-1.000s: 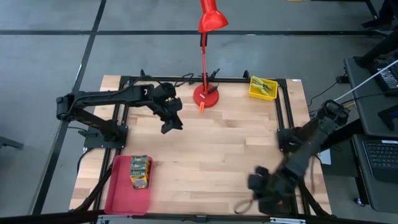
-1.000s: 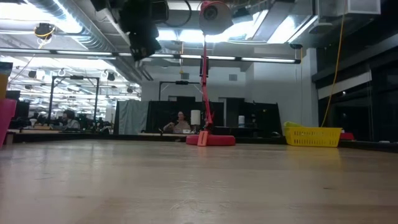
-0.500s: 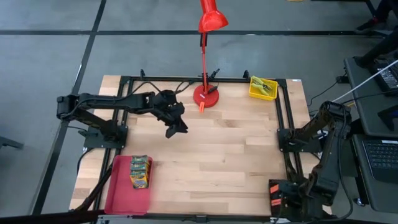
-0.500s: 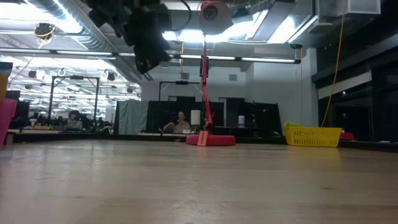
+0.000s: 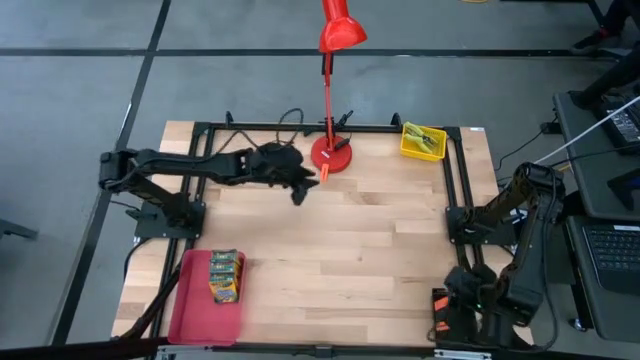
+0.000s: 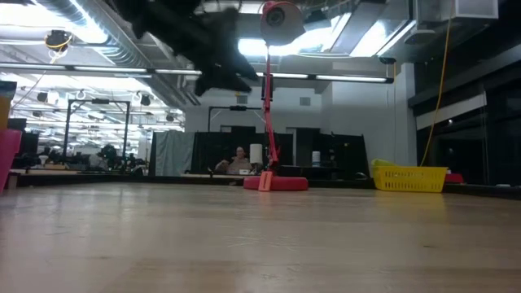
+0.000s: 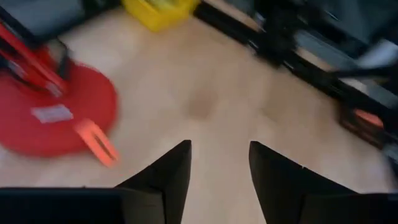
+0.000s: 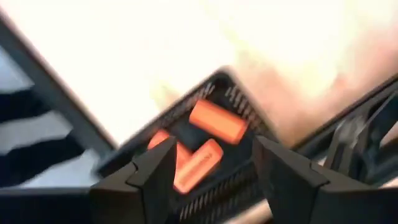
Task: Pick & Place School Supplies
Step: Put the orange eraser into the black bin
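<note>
My left gripper [image 5: 300, 190] [image 7: 219, 163] hangs open above the table, just near-left of the red lamp's base [image 7: 53, 115], with nothing between its fingers. A small orange piece [image 7: 96, 142] [image 5: 324, 172] lies on the wood with one end against that base. My right gripper [image 8: 214, 168] [image 5: 455, 305] stands open above a black mesh basket [image 8: 217, 84] at the table's near right corner, which holds several orange pieces [image 8: 217, 121]. Four yellow-and-green crayon boxes [image 5: 225, 275] lie on the red tray [image 5: 195, 305]. Tools with green handles sit in a yellow basket [image 5: 422, 140].
The tall red lamp [image 5: 335, 90] [image 6: 267, 122] stands at the table's far middle, close to my left gripper. A black frame [image 5: 455, 190] runs along the table's sides. The low view shows the yellow basket [image 6: 409, 177] at the far right and bare wood across the table's middle.
My left gripper has moved toward the table's right edge and slightly toward its far edge, up to the lamp's base. My right arm has swung a short way to the right and now hangs over the black basket.
</note>
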### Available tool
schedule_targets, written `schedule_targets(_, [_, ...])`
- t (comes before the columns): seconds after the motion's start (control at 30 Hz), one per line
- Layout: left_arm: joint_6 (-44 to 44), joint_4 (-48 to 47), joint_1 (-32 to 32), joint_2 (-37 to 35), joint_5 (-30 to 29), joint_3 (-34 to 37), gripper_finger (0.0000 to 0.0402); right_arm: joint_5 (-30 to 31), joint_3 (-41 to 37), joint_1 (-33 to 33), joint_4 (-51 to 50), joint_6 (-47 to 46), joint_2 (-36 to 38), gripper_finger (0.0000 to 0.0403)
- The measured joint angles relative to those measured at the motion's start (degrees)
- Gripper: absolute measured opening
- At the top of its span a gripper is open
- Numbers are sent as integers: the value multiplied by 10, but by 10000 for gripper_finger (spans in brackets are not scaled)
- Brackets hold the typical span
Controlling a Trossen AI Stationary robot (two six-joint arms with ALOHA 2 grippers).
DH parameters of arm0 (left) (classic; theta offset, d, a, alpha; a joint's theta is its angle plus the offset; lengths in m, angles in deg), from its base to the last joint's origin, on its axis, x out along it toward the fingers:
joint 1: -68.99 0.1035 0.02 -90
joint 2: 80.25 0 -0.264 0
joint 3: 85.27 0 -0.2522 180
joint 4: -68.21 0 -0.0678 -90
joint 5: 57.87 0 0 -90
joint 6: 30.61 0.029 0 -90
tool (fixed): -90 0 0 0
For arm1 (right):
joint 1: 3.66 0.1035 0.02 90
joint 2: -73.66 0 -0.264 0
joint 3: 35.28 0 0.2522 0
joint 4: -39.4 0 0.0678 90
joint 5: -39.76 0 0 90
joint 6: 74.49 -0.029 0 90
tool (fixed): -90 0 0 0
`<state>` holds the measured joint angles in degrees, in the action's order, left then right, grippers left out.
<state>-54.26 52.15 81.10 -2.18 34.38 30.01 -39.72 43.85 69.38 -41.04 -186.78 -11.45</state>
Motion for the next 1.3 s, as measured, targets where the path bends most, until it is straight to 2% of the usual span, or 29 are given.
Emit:
schedule_targets(0.07, [33, 21, 0, 33, -35, -8, 159, 18, -11, -15, -10, 0, 0, 212])
schedule_targets(0.2, [67, -26, -5, 127, -40, -29, 158, 83, -38, -49, 6, 4, 0, 196])
schedule_targets(0.4, [-58, -12, -3, 249, -149, -69, 161, 147, -50, -85, 25, 13, 0, 175])
schedule_targets(0.5, [-91, 6, -8, 283, -216, -107, 159, 173, -50, -95, 37, 18, 0, 167])
schedule_targets(0.6, [-104, -4, -8, 312, -252, -151, 156, 195, -50, -98, 41, 20, 0, 162])
schedule_targets(0.8, [-133, -102, -2, 381, -263, -233, 158, 201, -50, -97, 48, 20, 0, 157])
schedule_targets(0.97, [-150, -124, -3, 415, -288, -282, 158, 211, -51, -88, 57, 22, 0, 157])
schedule_targets(1.3, [-197, -154, 16, 424, -308, -295, 155, 214, -51, -62, 67, 24, 0, 157])
